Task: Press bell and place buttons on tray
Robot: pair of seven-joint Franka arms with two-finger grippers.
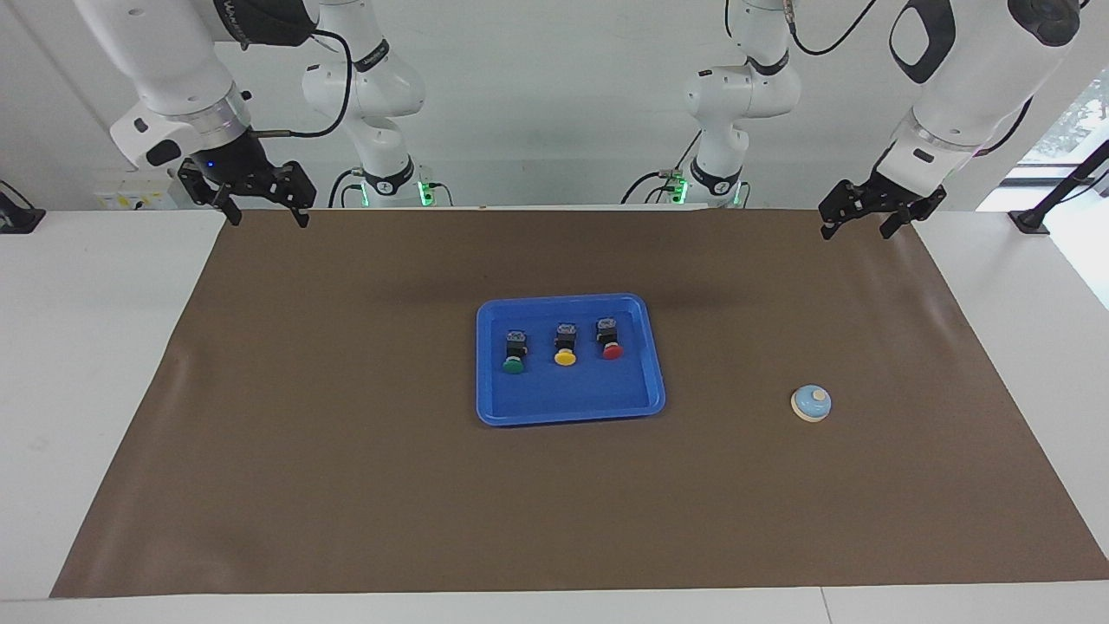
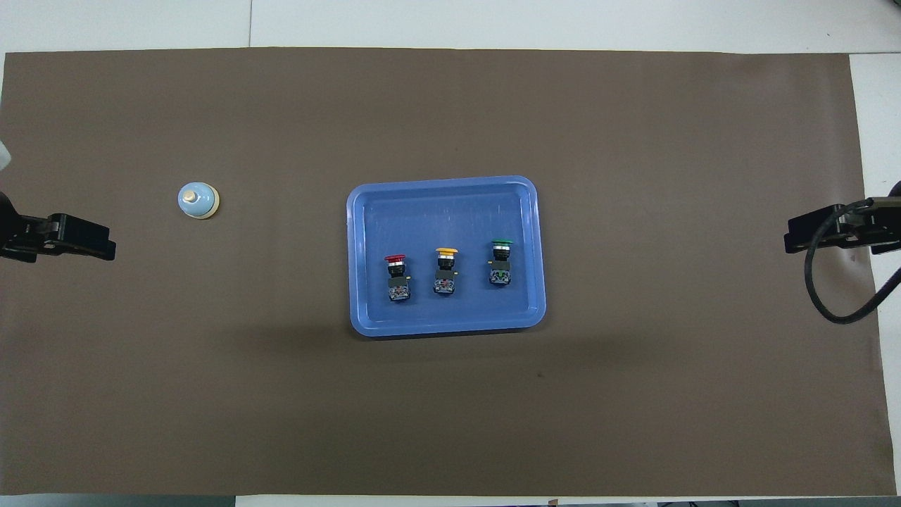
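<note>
**Inspector:** Where do the task items lie?

**Assistant:** The blue tray (image 1: 571,407) sits mid-table on the brown mat (image 1: 346,485). All three buttons lie inside it in a row, in the half nearer the robots: the green button (image 1: 515,352) toward the right arm's end, the yellow button (image 1: 565,344) in the middle, the red button (image 1: 609,338) toward the left arm's end. They are apart from one another, each on its side with the cap pointing away from the robots.

**Inspector:** The bell?

**Assistant:** The bell (image 1: 811,403) stands upright on the mat, well apart from the tray, toward the left arm's end.

**Inspector:** Grippers?

**Assistant:** The left gripper (image 1: 860,222) hangs over the mat at its own end, about midway between front and back, fingers spread wide, holding nothing. The right gripper (image 1: 264,215) hangs over the mat at its end, also about midway, likewise spread wide and empty. Neither touches any item.
</note>
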